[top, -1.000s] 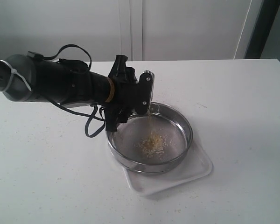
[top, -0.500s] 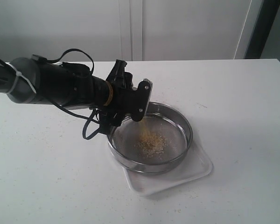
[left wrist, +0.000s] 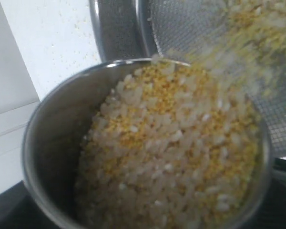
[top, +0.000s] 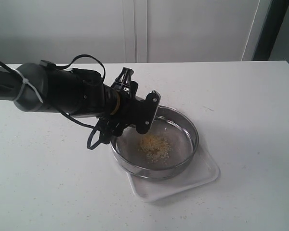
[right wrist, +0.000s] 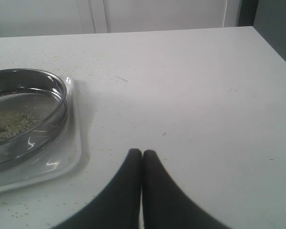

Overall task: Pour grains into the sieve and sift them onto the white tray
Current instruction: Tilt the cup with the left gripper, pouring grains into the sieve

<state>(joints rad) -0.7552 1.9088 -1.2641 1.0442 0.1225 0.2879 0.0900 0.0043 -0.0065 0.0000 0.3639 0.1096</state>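
The left gripper (top: 144, 111) has dropped lower and rolled further over since a second ago, and the heap of grains (top: 155, 146) on the mesh has spread wider. The grains lie mid-sieve; the sieve (top: 195, 139) sits on the white tray (top: 202, 174), whose rim shows only at the front and right.

The exterior view hides what the left wrist view shows: a steel cup (left wrist: 47, 138) clamped in the left gripper, tipped over the sieve's rim (left wrist: 97, 33), still well filled with grains (left wrist: 171, 157) that blur as they spill onto the mesh.

The right gripper (right wrist: 142, 162) appears only in its own wrist view, fingers pressed together on nothing, raised over the table (right wrist: 205, 95), well apart from the tray (right wrist: 75, 143).

The table (top: 245, 96) lies open to the right and front of the tray.
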